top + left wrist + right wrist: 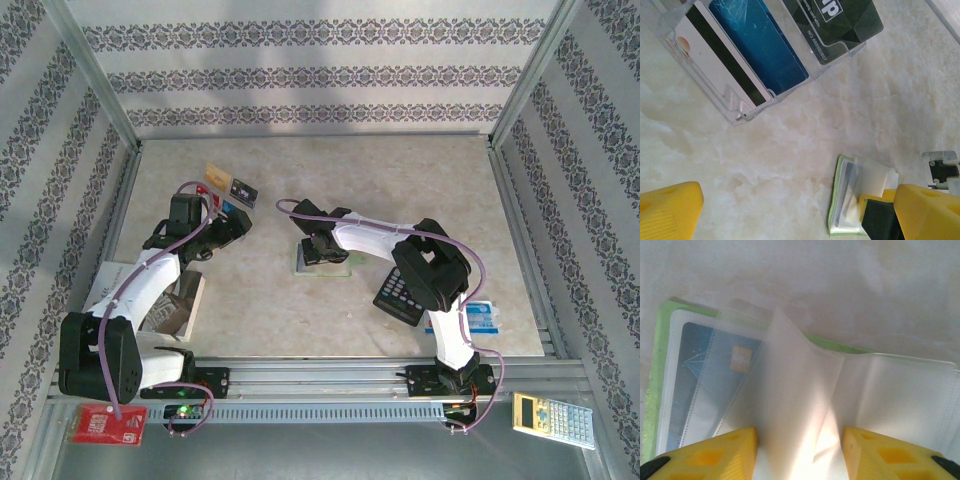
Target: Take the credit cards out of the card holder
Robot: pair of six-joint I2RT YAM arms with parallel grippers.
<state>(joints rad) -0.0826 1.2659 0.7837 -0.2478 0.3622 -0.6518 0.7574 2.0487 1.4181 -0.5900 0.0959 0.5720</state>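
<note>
The lime-green card holder (pixel 662 340) lies open on the table, also visible as the card holder (pixel 325 264) under my right arm. A blue credit card (pixel 700 375) with a gold chip sits in its left clear sleeve. My right gripper (pixel 800 460) hangs low over the holder, jaws apart, with one translucent sleeve page (pixel 790 405) standing up between the yellow fingers (pixel 715 455). A white striped card (pixel 720 65), a blue card (pixel 760 45) and a black card (pixel 835 25) stand in a clear rack (pixel 740 112). My left gripper (pixel 797 200) is open and holds nothing, just in front of that rack.
A black calculator (pixel 398 292) lies right of the holder, with a blue-and-white box (pixel 482 316) beyond it. A red packet (pixel 105 425) and a yellow calculator (pixel 552 416) rest on the front ledge. Metal frame posts and patterned walls surround the table.
</note>
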